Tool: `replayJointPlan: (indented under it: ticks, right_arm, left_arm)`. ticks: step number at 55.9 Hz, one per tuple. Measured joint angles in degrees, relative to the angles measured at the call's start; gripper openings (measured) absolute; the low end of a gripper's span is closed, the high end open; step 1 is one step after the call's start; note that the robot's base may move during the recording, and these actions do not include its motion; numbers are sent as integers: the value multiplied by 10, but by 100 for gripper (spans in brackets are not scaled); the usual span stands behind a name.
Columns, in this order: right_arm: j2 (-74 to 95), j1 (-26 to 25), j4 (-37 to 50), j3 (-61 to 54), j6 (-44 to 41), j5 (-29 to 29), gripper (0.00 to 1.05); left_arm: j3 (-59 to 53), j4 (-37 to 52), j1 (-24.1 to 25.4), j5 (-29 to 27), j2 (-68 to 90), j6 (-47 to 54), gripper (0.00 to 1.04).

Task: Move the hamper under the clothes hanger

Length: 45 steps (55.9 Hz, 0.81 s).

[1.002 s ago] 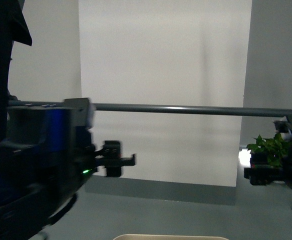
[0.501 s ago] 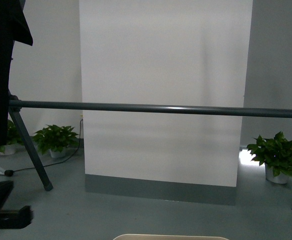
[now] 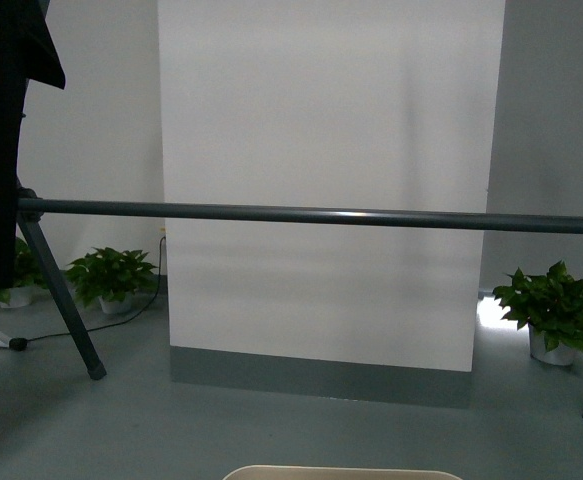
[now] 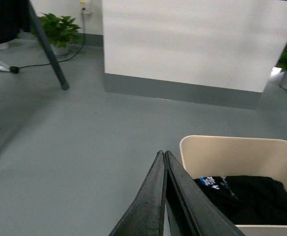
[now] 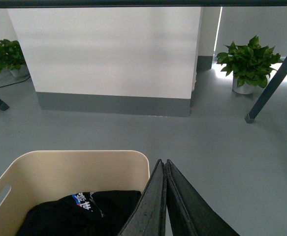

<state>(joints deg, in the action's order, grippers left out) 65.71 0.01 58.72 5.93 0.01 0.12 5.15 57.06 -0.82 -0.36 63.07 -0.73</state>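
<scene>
Hamper [image 5: 79, 169] on floor near clothes hanger [image 3: 301, 215] — both hands pressed closed.

hamper [image 3: 341, 473] cut off (front view); rack legs [image 3: 63, 300] cropped

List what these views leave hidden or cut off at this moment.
- Hamper: front view shows only a rim sliver at the bottom edge.
- Hamper's near side: partly hidden by the left hand in the left wrist view, cut off in the right wrist view.
- Clothes hanger: ends and top run past the frame.
- Both hands: absent from the front view.
</scene>
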Motion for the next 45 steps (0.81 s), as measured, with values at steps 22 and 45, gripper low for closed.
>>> replayJointPlan:
  ticks: [22,45]
  right_arm:
    - [-197,0,-148,-47,0,0,2]
    - [-356,0,-290,-56,0,0,2]
  left_arm:
    - [-40,-152,7,4,-196,2,3]
    - [-41,-291,7,4,-349,2,3]
